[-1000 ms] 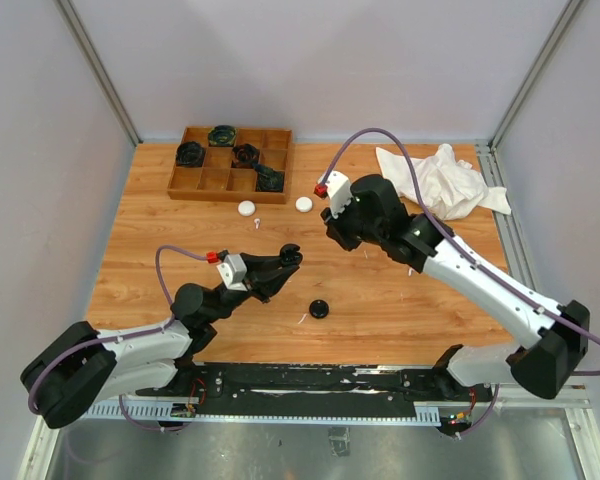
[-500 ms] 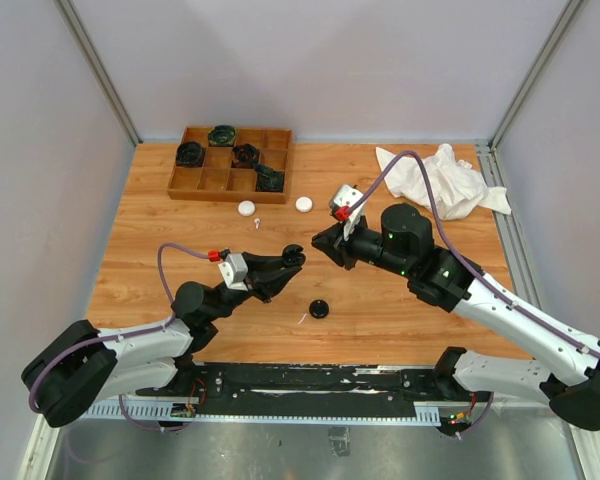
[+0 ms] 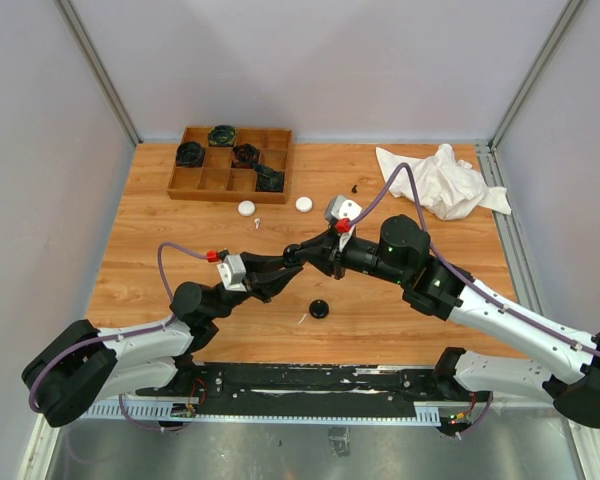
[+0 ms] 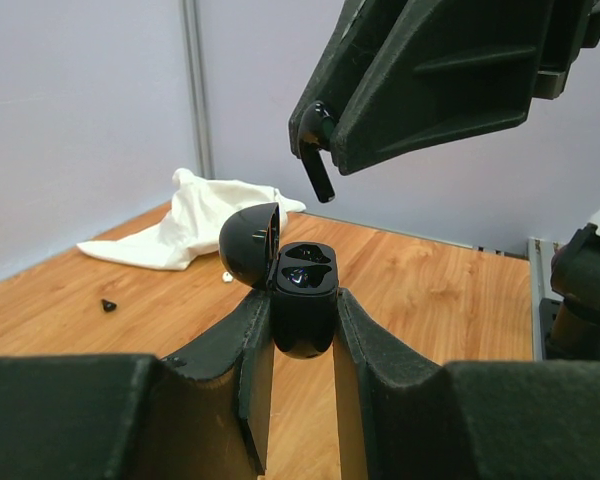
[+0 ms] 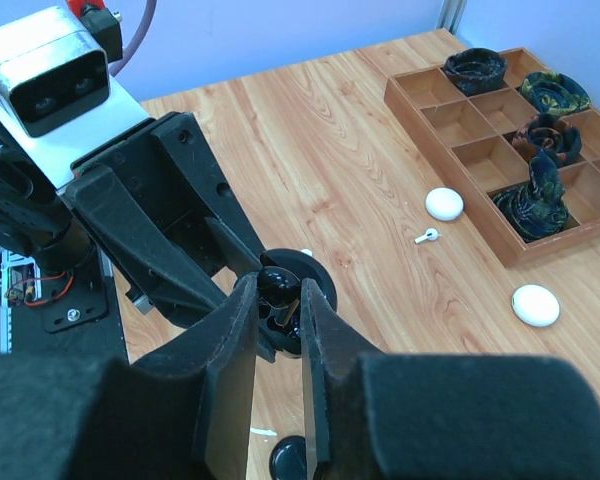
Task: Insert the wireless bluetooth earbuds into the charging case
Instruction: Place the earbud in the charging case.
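Observation:
My left gripper [image 4: 302,312] is shut on a black charging case [image 4: 303,290], held upright above the table with its lid [image 4: 252,246] swung open to the left. Both wells of the case look empty. My right gripper [image 5: 278,296] is shut on a black earbud [image 5: 277,287], whose stem [image 4: 318,176] hangs just above and slightly right of the open case's middle. In the top view the two grippers meet tip to tip over the table's middle [image 3: 296,253]. A white earbud [image 3: 257,222] lies near the tray and another [image 3: 302,318] by a black case.
A closed black case [image 3: 320,309] sits on the table near the front. Two white cases [image 3: 246,208] [image 3: 304,204] lie in front of the wooden compartment tray [image 3: 230,178] at the back left. A crumpled white cloth [image 3: 440,180] lies back right, a small black piece [image 3: 354,187] left of it.
The right arm has swung from the back of the table down and left, bringing the black earbud over the open case. The left arm has stayed put with the case.

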{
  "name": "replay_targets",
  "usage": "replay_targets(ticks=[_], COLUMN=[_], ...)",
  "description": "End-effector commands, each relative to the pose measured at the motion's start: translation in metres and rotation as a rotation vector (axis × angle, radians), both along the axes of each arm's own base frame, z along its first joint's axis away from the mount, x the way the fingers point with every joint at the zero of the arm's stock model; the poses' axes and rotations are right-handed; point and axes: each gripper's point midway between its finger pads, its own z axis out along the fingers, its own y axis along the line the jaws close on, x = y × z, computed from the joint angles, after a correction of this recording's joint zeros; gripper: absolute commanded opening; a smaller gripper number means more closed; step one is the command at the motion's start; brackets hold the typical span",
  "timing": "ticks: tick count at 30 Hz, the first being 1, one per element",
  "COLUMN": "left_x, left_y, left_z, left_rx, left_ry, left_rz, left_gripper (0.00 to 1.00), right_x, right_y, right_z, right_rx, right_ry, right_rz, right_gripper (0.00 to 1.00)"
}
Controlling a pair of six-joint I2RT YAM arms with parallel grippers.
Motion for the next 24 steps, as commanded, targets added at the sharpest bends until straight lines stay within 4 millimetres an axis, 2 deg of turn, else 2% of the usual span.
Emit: replay_targets(ticks=[1, 14, 24], left_x=[-0.003, -0.009, -0.008], left_y=[0.003, 0.008, 0.008], left_z=[0.027, 0.039, 0.04], left_rx=[-0.057, -0.104, -0.11], left_ry=[-0.077, -0.1, -0.097], left_rz=[-0.003, -0.01, -0.01], left_gripper=[0.0, 0.0, 0.0], right_x=[-0.01, -0.013, -0.02], right_y=[0.009, 0.014, 0.018], right_z=[0.012, -0.001, 0.002], right_rx=[0.063, 0.058, 0.09], right_ry=[-0.013, 0.016, 0.034], right_rz=[0.045, 0.067, 0.102], right_gripper=[0.16, 0.16, 0.16])
